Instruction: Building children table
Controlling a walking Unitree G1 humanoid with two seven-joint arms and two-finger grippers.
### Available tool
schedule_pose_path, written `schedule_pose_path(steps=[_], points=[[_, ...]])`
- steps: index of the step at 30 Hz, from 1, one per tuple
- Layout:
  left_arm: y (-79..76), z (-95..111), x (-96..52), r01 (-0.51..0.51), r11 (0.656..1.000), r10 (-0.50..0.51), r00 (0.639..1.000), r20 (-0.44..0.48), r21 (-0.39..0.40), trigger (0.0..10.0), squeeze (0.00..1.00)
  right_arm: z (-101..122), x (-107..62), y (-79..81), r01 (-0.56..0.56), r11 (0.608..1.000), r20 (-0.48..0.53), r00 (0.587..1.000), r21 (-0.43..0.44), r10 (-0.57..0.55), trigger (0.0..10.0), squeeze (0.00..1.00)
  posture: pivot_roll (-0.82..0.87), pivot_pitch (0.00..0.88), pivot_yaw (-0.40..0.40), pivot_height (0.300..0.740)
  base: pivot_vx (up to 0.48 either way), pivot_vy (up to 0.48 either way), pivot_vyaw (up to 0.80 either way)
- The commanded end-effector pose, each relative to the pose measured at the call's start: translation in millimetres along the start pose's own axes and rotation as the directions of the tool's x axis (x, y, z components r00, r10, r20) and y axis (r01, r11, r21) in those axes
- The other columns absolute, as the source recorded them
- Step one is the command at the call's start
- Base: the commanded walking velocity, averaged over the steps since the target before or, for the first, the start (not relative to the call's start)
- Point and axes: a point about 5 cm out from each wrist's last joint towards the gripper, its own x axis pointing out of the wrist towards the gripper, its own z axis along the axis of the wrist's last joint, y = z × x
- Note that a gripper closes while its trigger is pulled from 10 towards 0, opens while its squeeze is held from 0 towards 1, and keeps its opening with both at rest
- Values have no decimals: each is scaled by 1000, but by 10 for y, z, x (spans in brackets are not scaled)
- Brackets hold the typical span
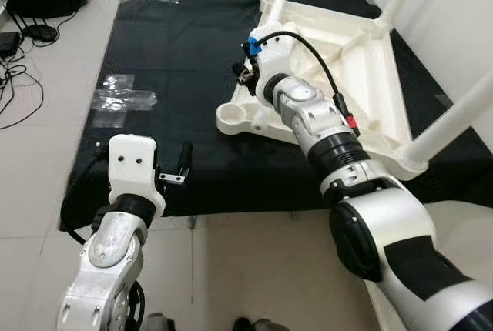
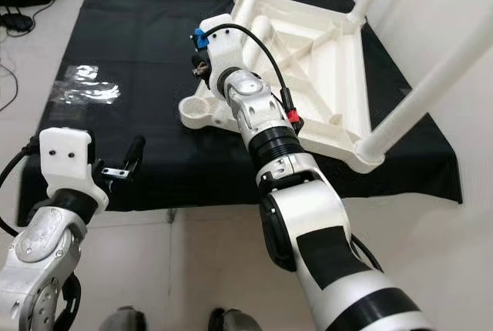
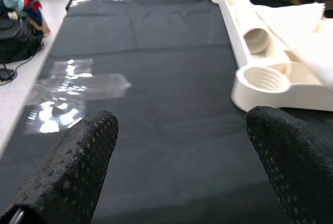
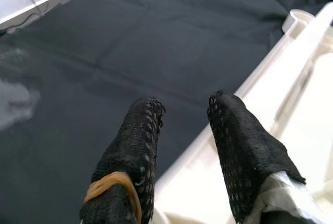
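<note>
The white children's table [image 1: 362, 61] lies upside down on a black mat [image 1: 169, 46]. Two white legs [image 1: 458, 119] stand screwed into its right corners. A loose leg [image 1: 273, 6] lies along its left rim. The near left corner has a bare threaded socket [image 3: 264, 79]. My right gripper [image 1: 245, 69] hovers over the table's left rim, next to the loose leg. It is open, with nothing between its black fingers [image 4: 140, 130]. My left gripper [image 1: 173, 165] is held low over the mat's front edge, left of the table. It is wide open and holds nothing [image 3: 182, 122].
Patches of clear tape [image 1: 119, 100] stick to the mat on the left. A black bag and cables [image 1: 31, 8] lie on the tiled floor at far left. A white wall stands close on the right. Bare mat stretches between my left gripper and the table.
</note>
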Motion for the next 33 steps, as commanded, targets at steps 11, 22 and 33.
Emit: schedule_pose_path(steps=[11,22,33], points=[[-53,1,-9,15,1000,-15,1000,-4,-13,10000,0,-10,47,-8,131,990,-76,988,-50,-135,10000,0,-12,270,-185,740,0,0,0],[-97,26,-53,24,999,-24,1000,-14,-24,10000,0,-66,73,119,145,987,-99,985,68,-138,10000,0,-9,317,-201,740,0,0,0],[-144,36,-130,31,998,-32,999,-38,-51,10000,0,84,68,14,190,970,-10,982,151,-191,10000,1000,-10,365,-198,740,0,0,0]])
